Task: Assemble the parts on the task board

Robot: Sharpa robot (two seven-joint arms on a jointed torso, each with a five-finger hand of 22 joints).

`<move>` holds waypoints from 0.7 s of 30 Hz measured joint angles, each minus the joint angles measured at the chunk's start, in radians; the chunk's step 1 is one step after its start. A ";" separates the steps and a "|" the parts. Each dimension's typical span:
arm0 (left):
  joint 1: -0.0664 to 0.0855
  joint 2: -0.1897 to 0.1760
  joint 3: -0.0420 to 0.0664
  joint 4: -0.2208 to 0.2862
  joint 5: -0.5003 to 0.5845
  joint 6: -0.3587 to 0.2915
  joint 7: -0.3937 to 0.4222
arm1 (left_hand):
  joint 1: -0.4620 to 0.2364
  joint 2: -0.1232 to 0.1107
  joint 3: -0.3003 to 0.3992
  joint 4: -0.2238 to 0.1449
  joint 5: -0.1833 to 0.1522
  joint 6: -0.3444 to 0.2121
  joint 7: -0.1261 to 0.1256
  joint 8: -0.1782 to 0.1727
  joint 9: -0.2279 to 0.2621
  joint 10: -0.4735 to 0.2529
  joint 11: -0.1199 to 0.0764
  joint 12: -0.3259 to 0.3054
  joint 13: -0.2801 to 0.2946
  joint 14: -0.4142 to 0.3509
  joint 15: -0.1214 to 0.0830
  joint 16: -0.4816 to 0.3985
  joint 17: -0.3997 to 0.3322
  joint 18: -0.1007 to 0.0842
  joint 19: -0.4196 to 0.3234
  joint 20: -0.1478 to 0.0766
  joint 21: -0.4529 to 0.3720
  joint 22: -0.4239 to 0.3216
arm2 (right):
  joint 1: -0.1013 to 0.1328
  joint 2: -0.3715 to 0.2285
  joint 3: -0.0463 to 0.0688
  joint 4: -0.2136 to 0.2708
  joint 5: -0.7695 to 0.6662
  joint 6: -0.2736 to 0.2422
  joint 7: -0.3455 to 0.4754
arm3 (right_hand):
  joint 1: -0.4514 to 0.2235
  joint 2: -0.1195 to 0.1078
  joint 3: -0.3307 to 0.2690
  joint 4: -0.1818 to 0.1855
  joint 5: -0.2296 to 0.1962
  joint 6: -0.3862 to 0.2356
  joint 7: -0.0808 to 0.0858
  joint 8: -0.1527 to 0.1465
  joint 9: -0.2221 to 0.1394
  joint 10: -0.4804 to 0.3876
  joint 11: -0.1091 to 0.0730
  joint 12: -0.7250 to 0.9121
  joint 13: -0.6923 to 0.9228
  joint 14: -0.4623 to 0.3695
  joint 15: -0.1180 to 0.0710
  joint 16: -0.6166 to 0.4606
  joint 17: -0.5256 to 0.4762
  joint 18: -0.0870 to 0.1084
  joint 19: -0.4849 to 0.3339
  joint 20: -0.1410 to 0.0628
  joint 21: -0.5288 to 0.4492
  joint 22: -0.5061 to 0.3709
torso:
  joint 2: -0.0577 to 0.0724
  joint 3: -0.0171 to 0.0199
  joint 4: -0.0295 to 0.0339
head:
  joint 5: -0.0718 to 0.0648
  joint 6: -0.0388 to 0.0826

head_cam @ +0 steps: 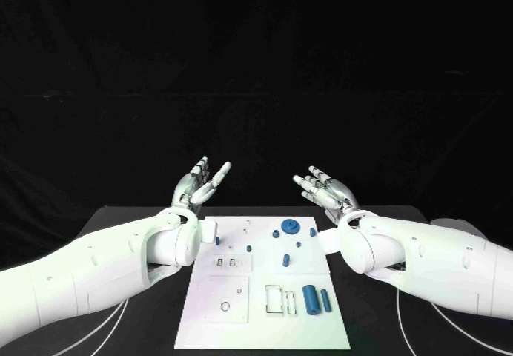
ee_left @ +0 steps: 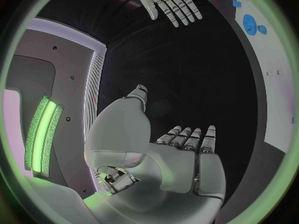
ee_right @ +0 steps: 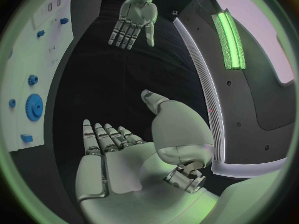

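Head view, task board: the white task board lies flat in the middle of the black worktop, running from the near edge towards the far edge.
Head view, parts: a blue gear stands near the board's far edge, with small blue pegs just beside it. A blue cylinder and a thinner blue pin lie side by side near the board's near right corner. A further small blue piece stands mid-board.
Head view, left hand: the left hand is raised beyond the board's far left corner, fingers apart and straight, holding nothing.
Head view, right hand: the right hand is raised beyond the board's far right corner, fingers spread and slightly bent, holding nothing. The two hands are well apart, palms turned towards each other.

Left wrist view, left hand: the left hand shows palm and fingers stretched out side by side, with nothing in them.
Left wrist view, other things: the right hand hangs opposite, fingers extended. The task board curves along the circle's rim, with the blue gear on it.

Right wrist view, right hand: the right hand has its fingers laid out side by side, thumb apart, and grips nothing.
Right wrist view, other things: the left hand faces it, fingers extended. The task board carries the blue gear and small blue pegs.
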 measured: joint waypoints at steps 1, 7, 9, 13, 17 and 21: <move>0.001 0.001 0.000 -0.001 -0.001 0.007 0.001 | 0.019 0.001 0.003 0.003 0.001 0.004 0.003 0.000 0.002 0.002 0.009 0.000 0.000 0.004 0.009 0.000 0.002 0.006 0.001 0.004 0.001 0.001 | 0.005 0.002 -0.003 -0.005 -0.008 0.019 -0.007 | 0.017 -0.001 0.007 -0.007 0.000 0.014 0.001 0.007 0.005 0.021 0.002 0.004 0.002 0.022 0.002 0.007 0.005 0.000 0.013 -0.002 0.007 0.003 | 0.000 0.0000 -0.0001 | 0.000 0.000; 0.001 -0.008 0.000 0.007 -0.007 0.036 0.003 | 0.069 0.014 0.022 0.007 0.001 0.112 0.006 0.047 0.034 0.110 0.054 0.034 0.024 0.143 0.062 0.066 0.050 0.006 0.120 0.012 0.054 0.030 | 0.023 0.007 -0.017 -0.020 -0.063 0.106 -0.043 | 0.098 -0.013 0.034 -0.063 0.018 0.146 0.010 0.063 0.048 0.211 0.006 0.048 0.022 0.214 0.003 0.070 0.044 0.000 0.119 0.001 0.056 0.026 | 0.000 0.0000 -0.0001 | 0.000 0.000; 0.006 -0.055 0.000 0.058 -0.009 0.045 0.007 | 0.091 0.021 0.030 0.005 0.001 0.188 0.013 0.080 0.056 0.222 0.077 0.073 0.043 0.237 0.066 0.110 0.075 0.007 0.237 0.010 0.103 0.055 | 0.040 -0.016 -0.018 -0.020 -0.149 0.099 -0.043 | 0.121 -0.020 0.042 -0.082 0.020 0.208 0.015 0.089 0.066 0.302 0.004 0.065 0.029 0.298 -0.002 0.096 0.059 0.000 0.167 0.002 0.076 0.035 | 0.009 0.0003 0.0022 | -0.011 -0.003; 0.009 -0.099 0.000 0.070 -0.010 0.049 0.014 | 0.167 0.024 0.054 -0.008 0.004 0.477 0.031 0.216 0.137 0.629 0.082 0.198 0.083 0.639 0.026 0.287 0.168 0.079 0.586 0.005 0.249 0.113 | 0.063 -0.035 -0.012 -0.032 -0.309 0.067 -0.041 | 0.159 -0.036 0.059 -0.111 0.024 0.346 0.025 0.143 0.103 0.498 -0.008 0.095 0.038 0.473 -0.018 0.147 0.086 0.023 0.277 0.001 0.118 0.050 | 0.029 0.0009 0.0076 | -0.021 -0.009; 0.012 -0.111 -0.001 0.101 -0.011 0.054 0.016 | 0.218 0.013 0.074 -0.018 0.007 0.683 0.062 0.313 0.189 0.828 0.044 0.232 0.084 0.804 -0.019 0.347 0.200 0.123 0.711 -0.001 0.290 0.117 | 0.071 -0.037 -0.015 -0.031 -0.429 0.051 -0.043 | 0.187 -0.054 0.079 -0.135 0.024 0.500 0.038 0.195 0.135 0.665 -0.026 0.105 0.043 0.622 -0.041 0.182 0.103 0.047 0.413 0.000 0.164 0.064 | 0.045 0.0026 0.0104 | -0.025 -0.010; 0.020 -0.139 0.002 0.124 -0.018 0.064 0.017 | 0.249 0.003 0.087 -0.028 0.007 0.735 0.073 0.335 0.198 0.908 0.020 0.225 0.073 0.881 -0.043 0.364 0.220 0.123 0.776 -0.016 0.302 0.113 | 0.091 -0.042 -0.014 -0.037 -0.537 0.046 -0.055 | 0.205 -0.072 0.101 -0.156 0.029 0.617 0.055 0.227 0.153 0.787 -0.047 0.105 0.045 0.736 -0.065 0.207 0.113 0.059 0.520 -0.008 0.198 0.071 | 0.061 0.0037 0.0128 | -0.029 -0.010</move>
